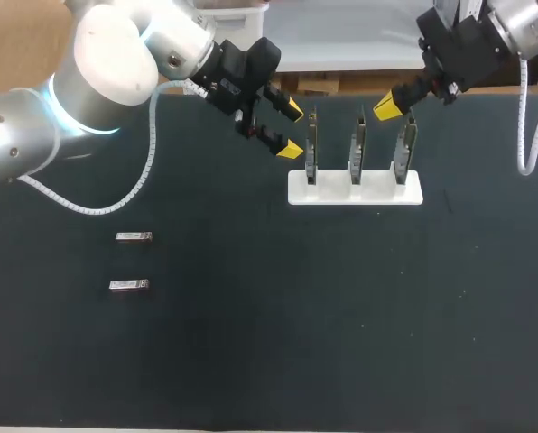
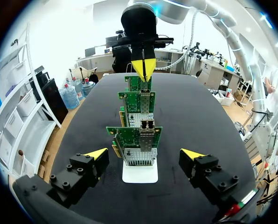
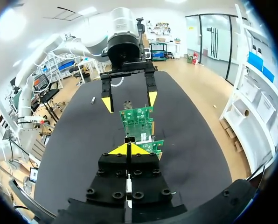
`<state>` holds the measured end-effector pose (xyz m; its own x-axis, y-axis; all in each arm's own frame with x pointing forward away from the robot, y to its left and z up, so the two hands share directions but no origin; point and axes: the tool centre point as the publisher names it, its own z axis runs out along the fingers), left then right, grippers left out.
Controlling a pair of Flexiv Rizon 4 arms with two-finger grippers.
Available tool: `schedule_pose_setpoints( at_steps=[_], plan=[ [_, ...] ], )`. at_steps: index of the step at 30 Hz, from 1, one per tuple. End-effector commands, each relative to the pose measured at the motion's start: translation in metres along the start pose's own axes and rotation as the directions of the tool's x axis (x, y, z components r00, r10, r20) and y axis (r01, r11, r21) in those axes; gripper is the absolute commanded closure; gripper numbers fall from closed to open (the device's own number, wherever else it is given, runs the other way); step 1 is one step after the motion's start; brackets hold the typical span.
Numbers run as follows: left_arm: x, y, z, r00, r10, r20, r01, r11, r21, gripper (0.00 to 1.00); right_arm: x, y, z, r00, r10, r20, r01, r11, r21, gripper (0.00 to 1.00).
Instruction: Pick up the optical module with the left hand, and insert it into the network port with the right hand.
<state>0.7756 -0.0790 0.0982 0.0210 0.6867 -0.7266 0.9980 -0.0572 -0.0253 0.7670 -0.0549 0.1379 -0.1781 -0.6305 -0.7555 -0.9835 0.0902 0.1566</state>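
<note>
Two small metal optical modules (image 1: 134,236) (image 1: 129,285) lie on the black table at the left, clear of both arms. Three upright green network cards (image 1: 311,149) (image 1: 357,149) (image 1: 403,149) stand in a white stand (image 1: 355,191). My left gripper (image 1: 292,129) hovers open just left of the leftmost card, holding nothing. In the left wrist view the left gripper (image 2: 144,156) straddles the near end of the card row (image 2: 134,137). My right gripper (image 1: 388,106) is shut above the rightmost card, and nothing shows between its tips (image 3: 128,149).
The white stand (image 2: 140,173) sits at the back middle of the table. The two arms face each other across the card row, with the left gripper (image 3: 128,100) beyond the cards (image 3: 136,119) in the right wrist view. Open black tabletop (image 1: 323,325) spreads in front.
</note>
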Motion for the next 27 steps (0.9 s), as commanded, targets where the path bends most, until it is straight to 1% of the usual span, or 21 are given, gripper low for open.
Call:
schedule_pose_setpoints(
  at_steps=[1, 5, 6, 7, 8, 27],
  plan=[
    [-0.0009, 0.0021, 0.0001, 1.0, -0.002, -0.005, 0.002, 1.0, 0.005, 0.0, 0.0017, -0.001, 0.0004, 1.0, 0.002, 0.004, -0.002, 1.0, -0.002, 1.0],
    [-0.0009, 0.0021, 0.0001, 1.0, -0.002, -0.005, 0.002, 1.0, 0.005, 0.0, 0.0017, -0.0009, 0.0003, 1.0, -0.002, 0.004, 0.002, 1.0, 0.013, 1.0],
    [-0.0009, 0.0021, 0.0001, 1.0, -0.002, -0.005, 0.002, 1.0, 0.005, 0.0, 0.0015, -0.0007, 0.0002, 1.0, -0.004, 0.003, 0.004, 1.0, 0.021, 0.84],
    [-0.0009, 0.0021, 0.0001, 1.0, -0.002, -0.005, 0.002, 1.0, 0.005, 0.0, 0.0013, -0.0006, 0.0004, 1.0, -0.001, 0.004, 0.001, 1.0, 0.028, 0.04],
    [-0.0009, 0.0021, 0.0001, 1.0, -0.002, -0.005, 0.002, 1.0, 0.005, 0.0, 0.0013, -0.0006, 0.0004, 1.0, -0.001, 0.004, 0.001, 1.0, 0.028, 0.0],
    [-0.0009, 0.0021, 0.0001, 1.0, -0.002, -0.005, 0.002, 1.0, 0.005, 0.0, 0.0013, -0.0006, 0.0004, 1.0, -0.001, 0.004, 0.001, 1.0, 0.028, 0.0]
  ],
)
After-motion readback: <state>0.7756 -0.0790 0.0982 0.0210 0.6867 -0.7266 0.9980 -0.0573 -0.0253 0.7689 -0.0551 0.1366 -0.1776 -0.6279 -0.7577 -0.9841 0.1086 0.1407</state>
